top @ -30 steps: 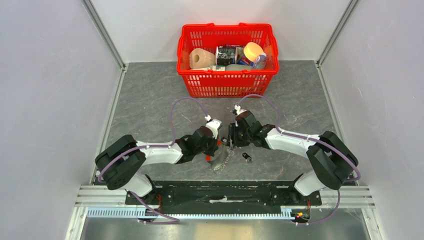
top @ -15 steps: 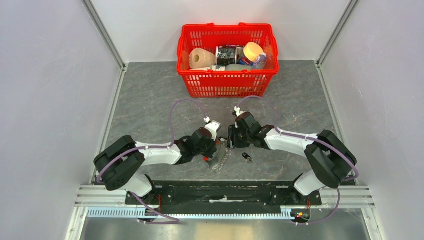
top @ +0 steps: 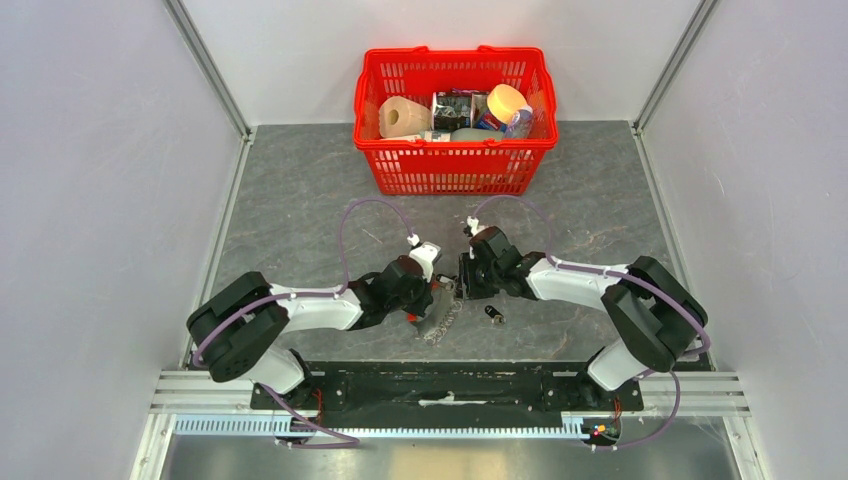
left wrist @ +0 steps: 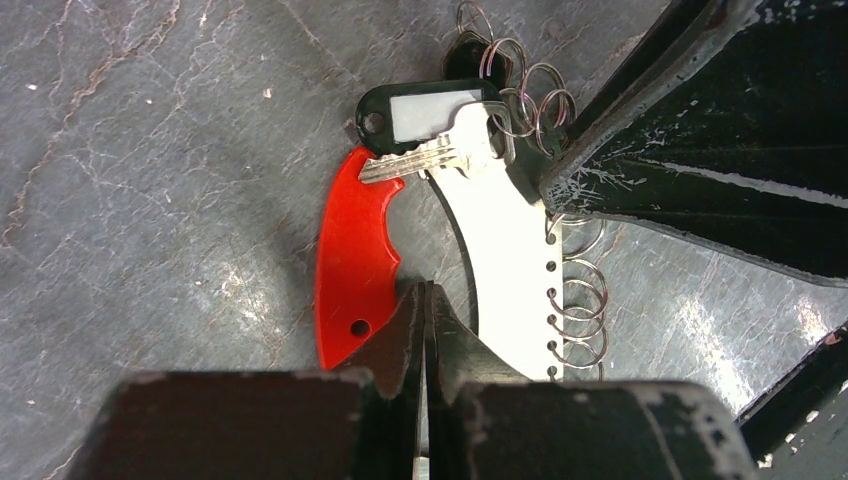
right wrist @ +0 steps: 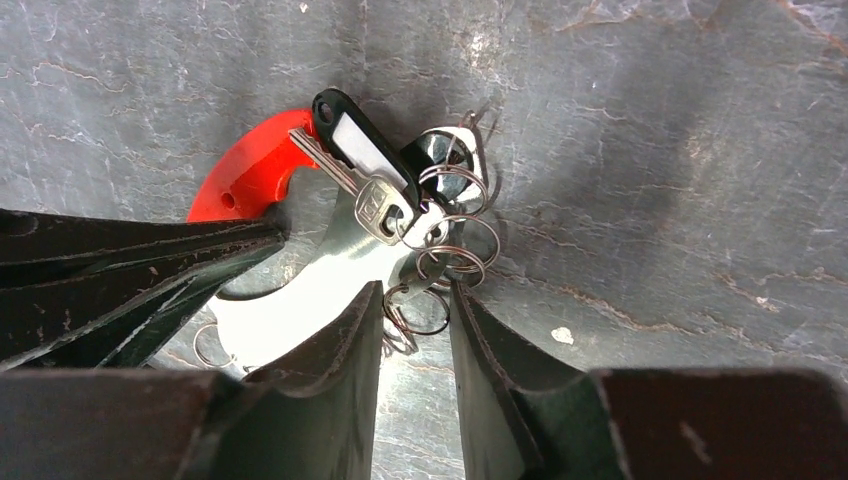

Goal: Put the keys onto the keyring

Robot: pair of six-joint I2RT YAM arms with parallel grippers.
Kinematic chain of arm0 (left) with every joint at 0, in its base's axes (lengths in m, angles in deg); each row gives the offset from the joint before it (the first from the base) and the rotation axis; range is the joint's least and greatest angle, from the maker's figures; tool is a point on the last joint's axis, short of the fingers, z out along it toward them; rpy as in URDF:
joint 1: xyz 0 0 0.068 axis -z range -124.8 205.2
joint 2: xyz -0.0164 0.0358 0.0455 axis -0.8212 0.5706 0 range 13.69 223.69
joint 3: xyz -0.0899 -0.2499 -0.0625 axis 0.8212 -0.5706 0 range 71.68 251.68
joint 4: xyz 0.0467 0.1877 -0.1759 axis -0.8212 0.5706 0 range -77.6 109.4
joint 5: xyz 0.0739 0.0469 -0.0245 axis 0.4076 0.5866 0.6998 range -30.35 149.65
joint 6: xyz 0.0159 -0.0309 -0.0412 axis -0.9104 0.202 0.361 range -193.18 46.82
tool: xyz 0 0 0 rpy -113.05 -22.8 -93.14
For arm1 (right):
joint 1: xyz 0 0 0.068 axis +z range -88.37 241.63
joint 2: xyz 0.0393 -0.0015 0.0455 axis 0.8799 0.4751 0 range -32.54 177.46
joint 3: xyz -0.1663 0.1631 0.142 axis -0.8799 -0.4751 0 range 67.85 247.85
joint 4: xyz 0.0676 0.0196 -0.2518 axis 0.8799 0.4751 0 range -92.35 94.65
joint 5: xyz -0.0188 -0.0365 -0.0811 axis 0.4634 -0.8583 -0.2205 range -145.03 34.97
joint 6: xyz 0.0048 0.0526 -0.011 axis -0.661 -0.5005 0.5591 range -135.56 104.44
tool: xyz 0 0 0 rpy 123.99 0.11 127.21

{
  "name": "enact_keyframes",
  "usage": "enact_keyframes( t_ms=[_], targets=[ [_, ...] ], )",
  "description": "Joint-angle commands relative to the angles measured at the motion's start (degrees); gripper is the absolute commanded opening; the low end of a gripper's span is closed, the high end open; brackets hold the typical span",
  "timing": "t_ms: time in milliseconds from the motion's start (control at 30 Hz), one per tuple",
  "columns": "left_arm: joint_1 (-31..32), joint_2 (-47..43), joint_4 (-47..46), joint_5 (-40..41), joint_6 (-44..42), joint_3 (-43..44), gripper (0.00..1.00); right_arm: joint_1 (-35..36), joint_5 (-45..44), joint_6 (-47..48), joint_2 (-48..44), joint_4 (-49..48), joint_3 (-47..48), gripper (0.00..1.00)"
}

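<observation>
The keyring [top: 440,318] lies on the table between my two grippers: a red curved strap [left wrist: 352,260], a silvery plate [left wrist: 510,270] with several split rings, and a white tag in a black frame [left wrist: 430,108]. My left gripper [left wrist: 427,290] is shut, its tips pressed down between the red strap and the silvery plate. My right gripper [right wrist: 416,290] is open with one split ring [right wrist: 418,310] between its fingertips, nearly filling the gap. A silver key lies on the plate, and a tiny black-headed piece lies apart on the table just right of the bunch.
A red basket [top: 455,165] with a paper roll, bottles and packets stands at the back of the grey stone-patterned table [top: 300,190]. Grey walls close both sides. A black rail [top: 440,385] runs along the near edge.
My right gripper's jaws have narrowed around the split ring, and the right arm has edged slightly left. The left gripper stays shut on the same spot.
</observation>
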Motion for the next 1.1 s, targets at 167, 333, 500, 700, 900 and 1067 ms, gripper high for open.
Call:
enact_keyframes(
  t_ms=[167, 333, 500, 700, 900, 1067],
  targets=[
    [-0.19, -1.70, -0.05, -0.22, 1.73, -1.33, 0.02, 0.27, 1.04, 0.44, -4.15, -3.49, -2.12, 0.31],
    [-0.17, -1.80, -0.05, -0.49, 1.82, -1.09, 0.02, 0.27, 0.59, 0.42, -5.38, -3.61, -2.84, 0.26],
    [-0.17, -2.17, 0.00, -0.63, 1.92, -1.08, 0.02, 0.27, -0.86, 0.63, -4.93, -2.40, -2.67, 0.24],
    [-0.18, -2.34, -0.05, -0.93, 2.08, -1.20, 0.02, 0.25, -0.78, 0.67, -4.42, -1.84, -2.49, 0.22],
    [-0.22, -2.65, 0.04, -1.02, 2.06, -1.47, 0.02, 0.27, -1.52, 0.80, -4.81, 0.03, -2.67, 0.25],
    [-0.13, -2.83, 0.05, -1.20, 2.18, -1.53, 0.02, 0.31, -2.12, 0.15, -5.32, 0.01, -3.45, 0.28]
  ],
)
